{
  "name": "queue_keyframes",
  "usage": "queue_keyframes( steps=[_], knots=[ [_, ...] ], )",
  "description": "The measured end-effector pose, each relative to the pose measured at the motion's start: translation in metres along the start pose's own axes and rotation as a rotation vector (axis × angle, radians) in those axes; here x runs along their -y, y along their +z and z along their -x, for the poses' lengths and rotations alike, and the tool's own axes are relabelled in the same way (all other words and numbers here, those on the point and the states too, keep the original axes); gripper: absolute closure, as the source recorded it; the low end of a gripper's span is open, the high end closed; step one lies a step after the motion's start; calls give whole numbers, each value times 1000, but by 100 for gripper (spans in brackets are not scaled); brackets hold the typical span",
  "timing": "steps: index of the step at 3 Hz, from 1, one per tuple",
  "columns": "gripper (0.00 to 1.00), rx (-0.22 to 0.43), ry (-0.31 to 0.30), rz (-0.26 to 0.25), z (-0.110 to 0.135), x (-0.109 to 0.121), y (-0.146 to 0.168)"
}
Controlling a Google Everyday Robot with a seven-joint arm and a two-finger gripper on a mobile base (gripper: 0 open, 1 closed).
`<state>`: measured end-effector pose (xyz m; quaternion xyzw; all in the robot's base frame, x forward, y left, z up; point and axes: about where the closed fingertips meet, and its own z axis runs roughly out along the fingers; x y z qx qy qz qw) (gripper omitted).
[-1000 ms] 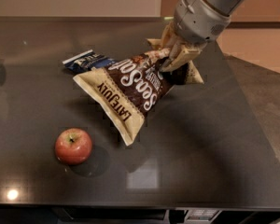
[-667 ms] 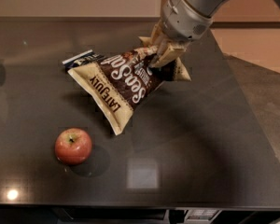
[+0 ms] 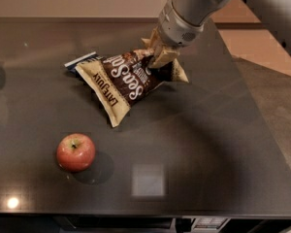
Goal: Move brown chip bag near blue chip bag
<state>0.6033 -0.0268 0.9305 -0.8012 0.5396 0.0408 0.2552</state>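
Note:
The brown chip bag [image 3: 123, 84] has a dark brown front with white script and cream edges reading "LATE JULY". It lies tilted on the dark table, its top right end lifted. My gripper [image 3: 160, 57] is opening at that top end, coming down from the upper right. The blue chip bag [image 3: 81, 60] lies flat just behind the brown bag's left corner. Only its dark-blue left end with a white strip shows; the brown bag covers the rest.
A red apple [image 3: 75, 152] sits at the front left of the dark table [image 3: 208, 144]. The table's right edge runs along a tan floor. The table's front edge is close to the bottom of the view.
My gripper has carried the brown chip bag left and slightly back, and the bag now overlaps more of the blue bag. The apple has not moved.

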Motion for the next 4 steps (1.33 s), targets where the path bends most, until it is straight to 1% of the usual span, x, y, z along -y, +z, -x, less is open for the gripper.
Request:
queue_keyframes(
  steps=[1, 2, 3, 4],
  knots=[
    [35, -22, 26, -29, -14, 17, 4],
    [13, -20, 24, -25, -12, 16, 5],
    [0, -18, 22, -23, -11, 16, 7],
    [0, -18, 22, -22, -11, 16, 7]
  ],
)
